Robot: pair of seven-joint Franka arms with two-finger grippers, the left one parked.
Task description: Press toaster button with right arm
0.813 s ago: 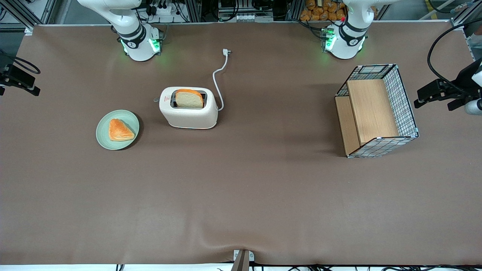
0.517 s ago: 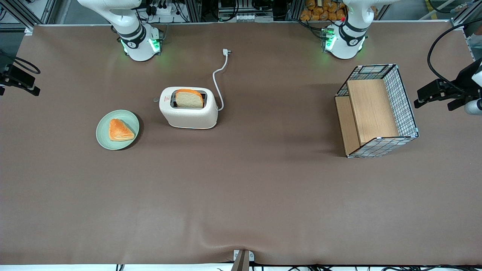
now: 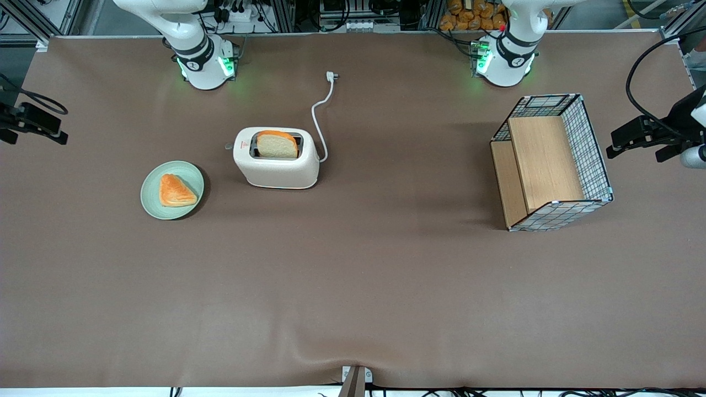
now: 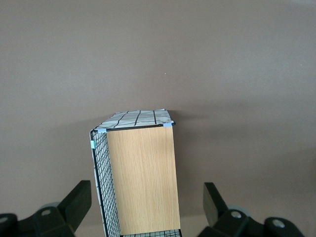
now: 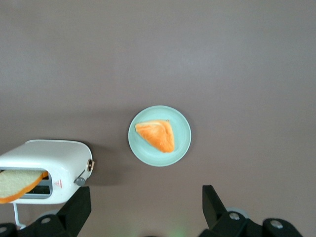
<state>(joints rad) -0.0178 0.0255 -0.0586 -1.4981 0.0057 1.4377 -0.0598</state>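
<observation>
The table point(image 3: 386, 286) is covered in plain brown. The toaster point(image 3: 277, 165) is cream-white, with a small red logo point(image 5: 58, 183) and a grey button point(image 5: 79, 180). The bread slice point(image 3: 277, 144) is pale with an orange crust. An orange pastry point(image 3: 175, 191) is laid on a pale green plate point(image 3: 155, 205). The basket point(image 3: 551, 162) is made of light wood and black-and-white wire mesh. The gripper point(image 5: 145, 210), high above the table at the working arm's end, is black with spread fingers.
</observation>
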